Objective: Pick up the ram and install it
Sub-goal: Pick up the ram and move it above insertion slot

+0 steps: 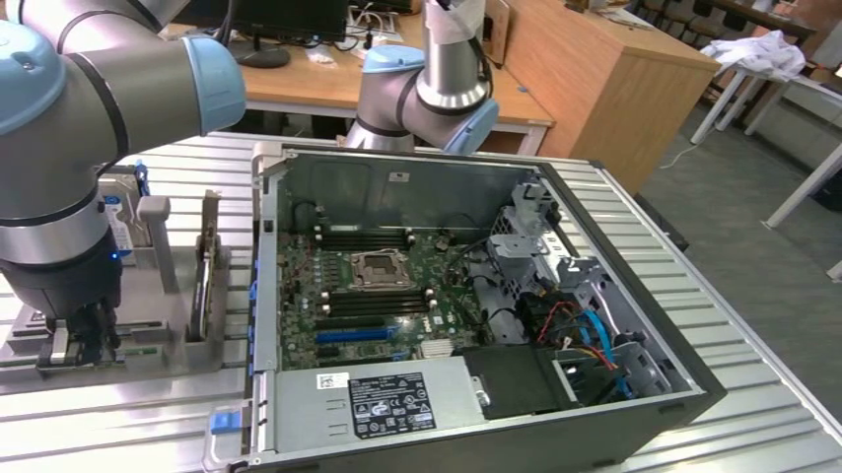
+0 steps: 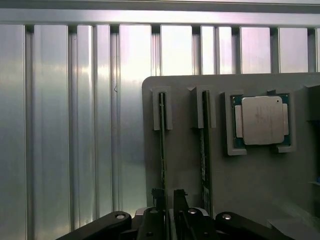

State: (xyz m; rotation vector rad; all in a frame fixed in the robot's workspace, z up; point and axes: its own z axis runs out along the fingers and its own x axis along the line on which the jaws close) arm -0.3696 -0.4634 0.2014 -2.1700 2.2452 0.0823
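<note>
The open computer case (image 1: 435, 151) lies flat on the ribbed metal table (image 1: 105, 419), its motherboard (image 1: 382, 286) facing up and its rim walled on every side. In the exterior view a grey holder tray (image 1: 145, 345) sits at the case's 9 o'clock, close beside the case wall. Bare table runs on toward 6 o'clock from the tray. The wrist view shows the tray's rounded corner with wide bare table beyond that edge. The ram (image 2: 162, 145) stands on edge in a slot of the tray, the slot nearest that edge. A second green stick (image 2: 205, 150) stands parallel just beside it, apart from it, and a square processor (image 2: 261, 120) lies in a pocket past that. The arm (image 1: 66, 197) reaches straight down over the tray, wrist vertical. The gripper (image 1: 79, 340) is low at the tray. Its fingers (image 2: 180, 197) stand narrow but parted, straddling the near end of the ram. The gap looks a little wider than the stick's edge.
</note>
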